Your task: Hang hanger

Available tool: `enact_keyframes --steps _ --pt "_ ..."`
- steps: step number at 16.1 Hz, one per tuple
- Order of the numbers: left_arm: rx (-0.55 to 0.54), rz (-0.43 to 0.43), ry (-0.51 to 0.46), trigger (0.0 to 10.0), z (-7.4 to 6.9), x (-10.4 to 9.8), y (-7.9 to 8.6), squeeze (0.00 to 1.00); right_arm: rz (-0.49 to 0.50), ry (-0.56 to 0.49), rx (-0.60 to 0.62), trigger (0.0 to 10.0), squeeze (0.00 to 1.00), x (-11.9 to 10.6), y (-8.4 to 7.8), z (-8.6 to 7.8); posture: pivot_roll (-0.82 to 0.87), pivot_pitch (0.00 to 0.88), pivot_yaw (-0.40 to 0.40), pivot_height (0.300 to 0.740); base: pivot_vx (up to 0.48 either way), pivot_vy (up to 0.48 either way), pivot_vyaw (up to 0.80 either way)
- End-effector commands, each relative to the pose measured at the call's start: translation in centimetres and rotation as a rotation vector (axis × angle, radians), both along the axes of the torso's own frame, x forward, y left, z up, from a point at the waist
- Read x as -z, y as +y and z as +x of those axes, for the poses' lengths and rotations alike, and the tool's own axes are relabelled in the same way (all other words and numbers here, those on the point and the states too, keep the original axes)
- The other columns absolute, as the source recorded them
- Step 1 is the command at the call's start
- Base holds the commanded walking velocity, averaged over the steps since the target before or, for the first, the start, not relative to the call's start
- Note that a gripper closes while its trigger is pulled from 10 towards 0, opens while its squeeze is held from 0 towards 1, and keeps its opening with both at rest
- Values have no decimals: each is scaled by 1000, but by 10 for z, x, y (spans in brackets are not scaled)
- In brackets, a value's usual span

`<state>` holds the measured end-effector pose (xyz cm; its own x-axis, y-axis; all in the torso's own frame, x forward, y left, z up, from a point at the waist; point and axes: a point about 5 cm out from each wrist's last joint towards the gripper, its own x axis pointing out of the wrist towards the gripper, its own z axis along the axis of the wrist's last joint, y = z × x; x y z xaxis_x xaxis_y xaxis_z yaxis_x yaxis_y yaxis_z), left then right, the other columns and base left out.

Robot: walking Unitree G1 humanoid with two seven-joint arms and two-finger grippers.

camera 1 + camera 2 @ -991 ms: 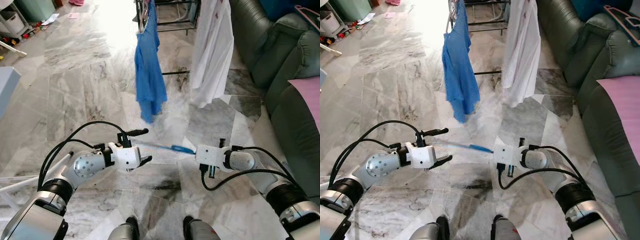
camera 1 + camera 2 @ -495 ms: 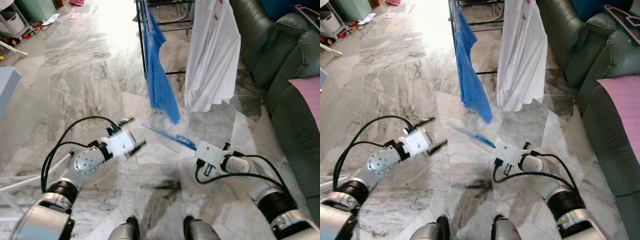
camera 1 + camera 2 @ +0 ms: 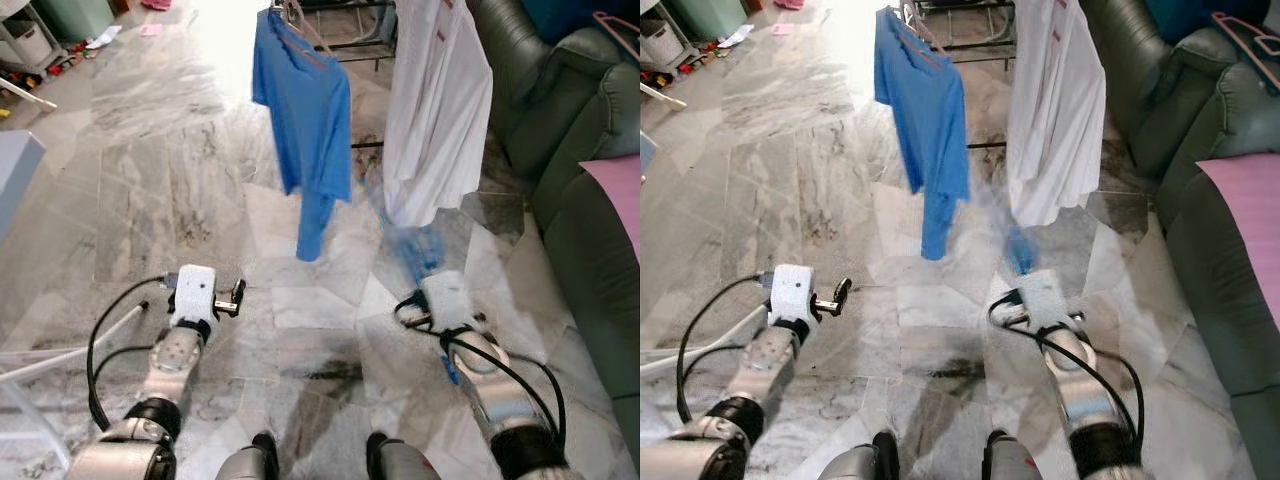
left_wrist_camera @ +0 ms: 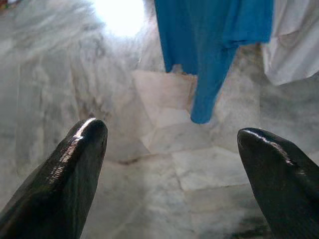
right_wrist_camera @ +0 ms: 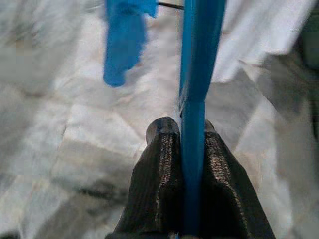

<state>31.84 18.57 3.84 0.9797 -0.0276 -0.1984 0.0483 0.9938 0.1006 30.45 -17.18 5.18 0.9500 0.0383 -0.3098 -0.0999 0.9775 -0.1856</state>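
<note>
A thin blue hanger [image 5: 193, 144] is pinched between the fingers of my right gripper [image 5: 182, 130], which is shut on it. In the left eye view the hanger [image 3: 408, 248] is a blur rising ahead of my right wrist toward the white shirt [image 3: 436, 110]. A blue shirt [image 3: 303, 120] hangs beside the white one on the drying rack [image 3: 340, 10]. My left gripper [image 4: 172, 144] is open and holds nothing. It points forward over the marble floor, low at the left [image 3: 238, 295], well short of the blue shirt.
A dark green sofa [image 3: 560, 110] with a pink cloth [image 3: 622, 190] lines the right side. A white pipe [image 3: 60, 355] lies on the floor at lower left, near a pale blue edge [image 3: 12, 175]. Clutter [image 3: 40, 60] sits at far left. My feet [image 3: 320, 460] stand on marble.
Both arms have swung from pointing inward to pointing forward. The hanger in the right gripper now points toward the white shirt. The blue shirt has swung round to face me.
</note>
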Motion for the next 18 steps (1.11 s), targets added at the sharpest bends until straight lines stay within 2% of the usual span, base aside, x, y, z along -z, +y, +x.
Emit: enact_keyframes --steps 1,2,3,6,8,10,18 --pt "-53 -24 3 10000 -4 3 3 0 57 -13 87 3490 0 0 -4 -7 -191 183 46 740 0 0 0" --pt "-60 -37 -23 10000 -2 0 1 0 79 -27 118 9608 0 -1 -5 -10 -191 183 46 740 0 0 0" --pt "-46 -56 -82 10000 1 -9 -3 0 122 -34 189 10000 0 -2 -8 -15 -209 181 41 740 0 0 0" --pt "57 -104 -127 10000 2 -17 -18 0 153 -13 230 10000 0 4 -5 -29 -217 179 44 740 0 0 0" --pt "82 -137 -103 10000 -2 -12 -27 0 154 21 245 10000 0 11 -3 -38 -226 173 43 740 0 0 0" --pt "90 -183 -91 10000 -4 -11 -34 0 151 35 250 10000 0 11 -3 -41 -223 168 41 740 0 0 0" --pt "128 -197 -90 10000 -5 -16 -40 0 146 36 230 10000 0 3 -6 -37 -229 154 29 740 226 0 0"
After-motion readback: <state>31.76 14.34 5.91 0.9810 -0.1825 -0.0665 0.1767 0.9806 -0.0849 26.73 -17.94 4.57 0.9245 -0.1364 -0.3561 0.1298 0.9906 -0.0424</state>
